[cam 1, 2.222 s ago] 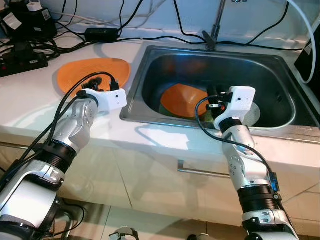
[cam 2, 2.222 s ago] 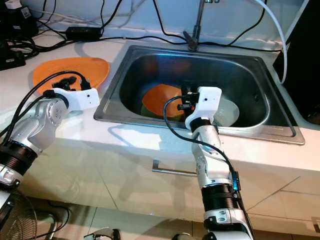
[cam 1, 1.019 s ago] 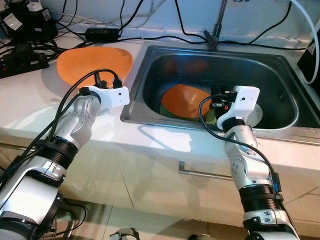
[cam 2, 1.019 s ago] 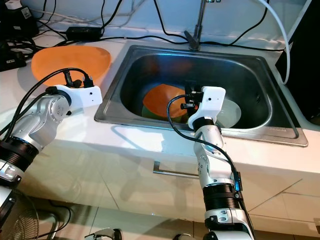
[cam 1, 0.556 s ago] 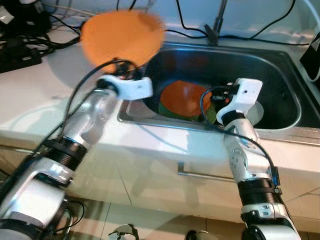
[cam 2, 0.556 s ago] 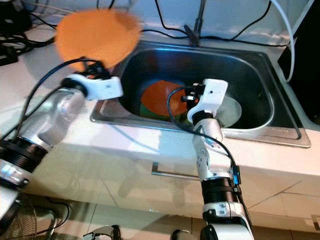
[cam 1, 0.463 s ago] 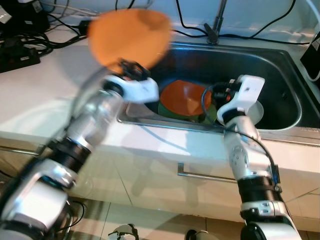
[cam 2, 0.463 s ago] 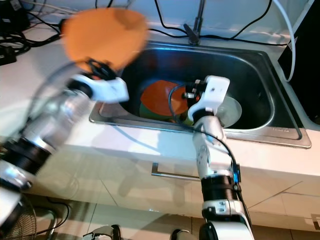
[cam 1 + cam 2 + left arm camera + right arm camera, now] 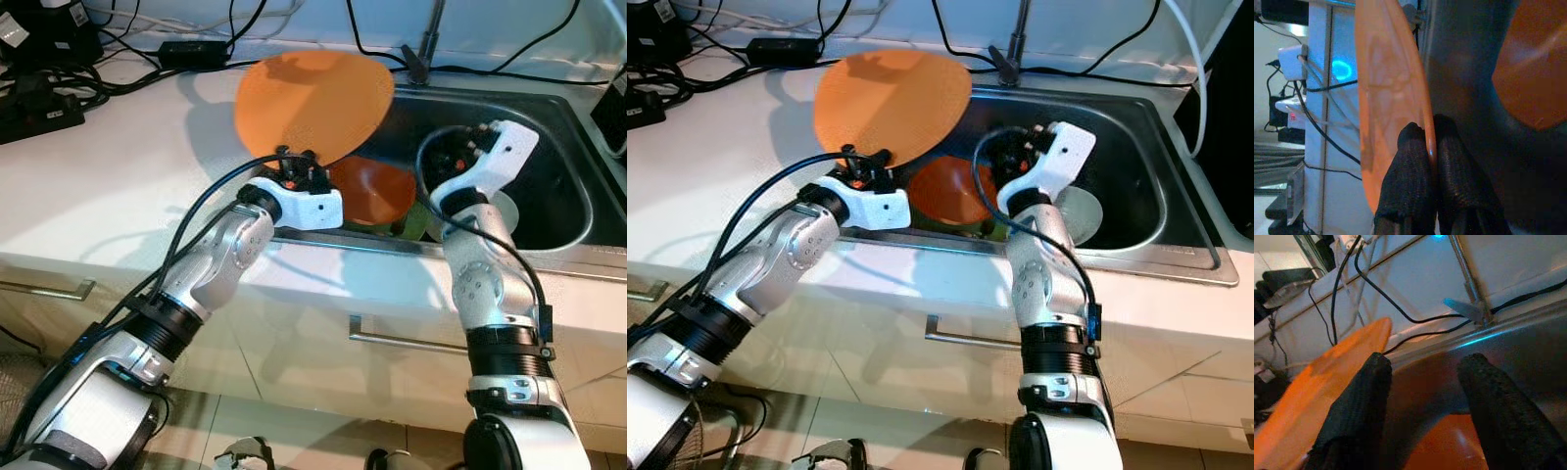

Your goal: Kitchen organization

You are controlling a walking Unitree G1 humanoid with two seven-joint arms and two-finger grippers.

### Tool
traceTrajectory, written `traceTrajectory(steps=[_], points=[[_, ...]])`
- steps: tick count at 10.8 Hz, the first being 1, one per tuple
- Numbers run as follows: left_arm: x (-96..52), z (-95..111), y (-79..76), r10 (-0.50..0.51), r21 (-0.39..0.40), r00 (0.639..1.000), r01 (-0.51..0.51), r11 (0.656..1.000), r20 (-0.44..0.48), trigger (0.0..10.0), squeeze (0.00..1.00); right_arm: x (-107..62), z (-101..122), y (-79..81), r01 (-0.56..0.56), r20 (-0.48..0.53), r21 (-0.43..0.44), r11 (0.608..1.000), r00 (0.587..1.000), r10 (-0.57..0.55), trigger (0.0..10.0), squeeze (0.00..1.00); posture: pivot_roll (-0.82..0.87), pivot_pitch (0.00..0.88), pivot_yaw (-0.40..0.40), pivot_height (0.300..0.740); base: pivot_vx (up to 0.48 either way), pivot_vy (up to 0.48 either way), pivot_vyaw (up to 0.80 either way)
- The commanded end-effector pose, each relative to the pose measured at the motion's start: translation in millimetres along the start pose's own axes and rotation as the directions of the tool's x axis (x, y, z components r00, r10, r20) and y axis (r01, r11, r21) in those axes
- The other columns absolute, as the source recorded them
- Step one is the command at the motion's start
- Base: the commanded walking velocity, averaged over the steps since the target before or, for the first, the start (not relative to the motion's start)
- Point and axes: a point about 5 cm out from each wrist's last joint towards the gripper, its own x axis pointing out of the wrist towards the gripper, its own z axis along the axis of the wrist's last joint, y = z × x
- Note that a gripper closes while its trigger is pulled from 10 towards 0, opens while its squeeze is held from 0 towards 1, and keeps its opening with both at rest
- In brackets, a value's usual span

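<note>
While the left gripper (image 9: 294, 168) pinches the near rim of a flat round orange plastic plate (image 9: 313, 103), the left eye view shows that plate held roughly flat over the left edge of the stainless steel sink (image 9: 563, 176). An orange plastic bowl (image 9: 377, 191) lies inside. In the left wrist view, 2 fingers (image 9: 1410, 183) clamp the plate's edge. In the right wrist view, the right gripper (image 9: 1422, 396) hangs spread apart above the basin.

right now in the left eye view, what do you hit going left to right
power strip → held orange plate → left gripper → orange bowl in the sink → right gripper → sink's right rim
</note>
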Motion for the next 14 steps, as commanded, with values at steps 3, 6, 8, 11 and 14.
traceTrajectory(steps=[3, 6, 8, 11, 14], points=[[0.8, 17, 6.0, 0.023, 0.017, 0.997, -0.025, 1.0, 0.08, 10.0, 0.0, 4.1, 6, 15.3, -0.08, -0.005, 0.085, 0.993, 0.997, 0.081, 10.0, 0.0, 0.08, 0.067, 0.026, 0.74, 0.0, 0.0, 0.0], [-0.4, 34, 2.4, 0.023, 0.001, 0.987, -0.023, 1.0, 0.162, 10.0, 0.0, 4.2, 0, 16.7, -0.078, -0.04, 0.112, 0.991, 0.996, 0.083, 10.0, 0.0, 0.09, 0.069, 0.027, 0.74, 0.0, 0.0, 0.0], [-0.6, 39, 1.7, 0.022, 0.003, 0.981, -0.023, 1.0, 0.19, 10.0, 0.0, 4.2, -1, 16.2, -0.073, -0.045, 0.122, 0.99, 0.996, 0.079, 10.0, 0.0, 0.09, 0.07, 0.029, 0.74, 0.0, 0.0, 0.0], [-1.1, 41, 2.0, 0.022, 0.007, 0.98, -0.024, 1.0, 0.2, 10.0, 0.0, 4.8, -1, 11.3, -0.034, -0.04, 0.165, 0.986, 0.998, 0.041, 10.0, 0.0, 0.09, 0.072, 0.03, 0.74, 0.0, 0.0, 0.0], [-2.2, 42, 1.0, 0.017, 0.014, 0.976, -0.021, 1.0, 0.215, 10.0, 0.0, 6.7, 0, 11.0, -0.029, -0.038, 0.198, 0.98, 0.999, 0.038, 0.0, 0.0, 0.09, 0.073, 0.03, 0.74, 0.0, 0.0, 0.0]])
